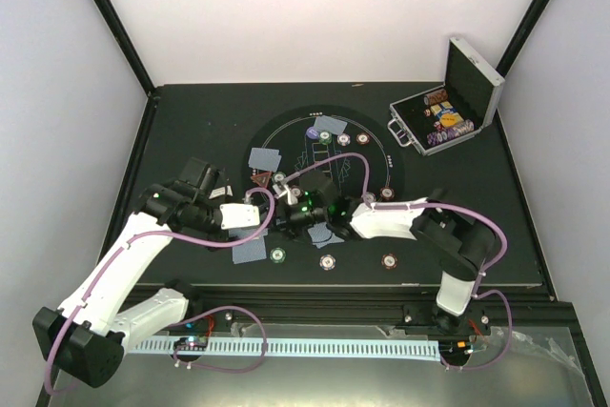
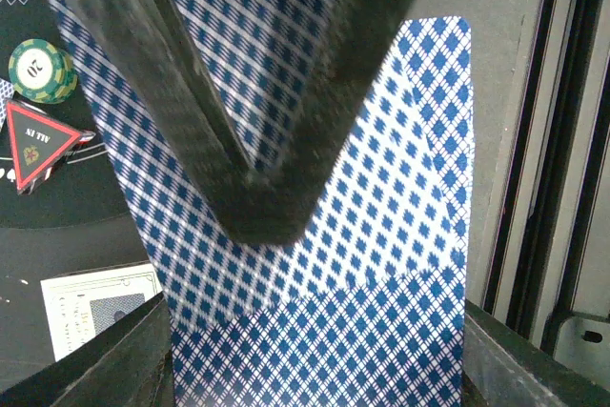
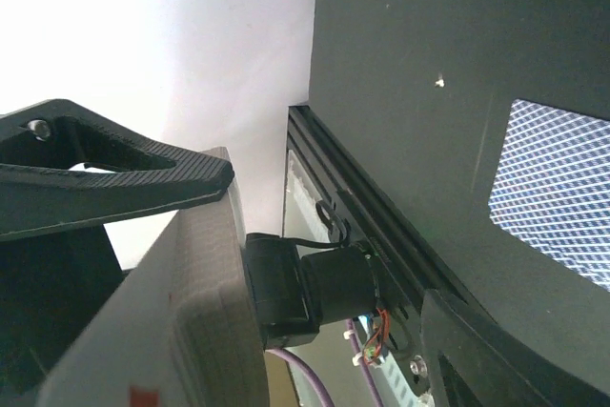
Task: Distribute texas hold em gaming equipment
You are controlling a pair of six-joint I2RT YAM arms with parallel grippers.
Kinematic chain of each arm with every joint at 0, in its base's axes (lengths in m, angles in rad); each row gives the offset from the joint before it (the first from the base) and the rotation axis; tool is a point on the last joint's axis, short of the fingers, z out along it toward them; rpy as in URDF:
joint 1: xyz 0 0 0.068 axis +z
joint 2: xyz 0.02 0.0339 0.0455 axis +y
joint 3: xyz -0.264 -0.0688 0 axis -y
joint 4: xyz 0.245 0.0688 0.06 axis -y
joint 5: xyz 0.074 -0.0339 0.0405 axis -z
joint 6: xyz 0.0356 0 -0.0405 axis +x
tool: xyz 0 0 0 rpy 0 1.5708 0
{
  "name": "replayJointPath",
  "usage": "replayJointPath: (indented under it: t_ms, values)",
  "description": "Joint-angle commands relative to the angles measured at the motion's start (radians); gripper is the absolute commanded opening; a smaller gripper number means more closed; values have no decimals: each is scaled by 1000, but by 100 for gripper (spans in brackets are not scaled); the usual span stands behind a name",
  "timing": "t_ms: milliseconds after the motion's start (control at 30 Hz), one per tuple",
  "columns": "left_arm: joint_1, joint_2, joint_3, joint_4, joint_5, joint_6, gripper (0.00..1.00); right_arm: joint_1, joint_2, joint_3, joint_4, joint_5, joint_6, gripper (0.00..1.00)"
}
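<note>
Midway through dealing. Pinched tight in left gripper (image 2: 257,216): blue-backed cards (image 2: 391,235), over mat (image 1: 376,164) near edge. Grip of right gripper (image 3: 329,235): impossible to tell. Already out on mat: cards (image 1: 264,156), chips (image 1: 277,255). Left in case (image 1: 477,78): spare chips (image 1: 443,126).

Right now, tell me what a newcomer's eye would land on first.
The blue diamond-backed cards fill the left wrist view, clamped in the left gripper. From above, the open silver case stands far right, beside the round black mat dotted with chips.
</note>
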Motion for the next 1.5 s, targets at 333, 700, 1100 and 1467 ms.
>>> replayJointPath:
  t_ms: [333,700,1100,1467]
  values:
    - [-2,-26,10,2,8,8,2,-49,-155,-58,-132,37,-52,48]
    - [-2,-24,12,-3,9,6,2,-83,-217,-83,-186,51,-95,36]
    - [-2,-15,17,-6,10,4,2,-118,-278,-77,-300,67,-170,8]
    - [-2,-15,29,-18,10,4,1,-298,-255,137,-747,89,-558,1]
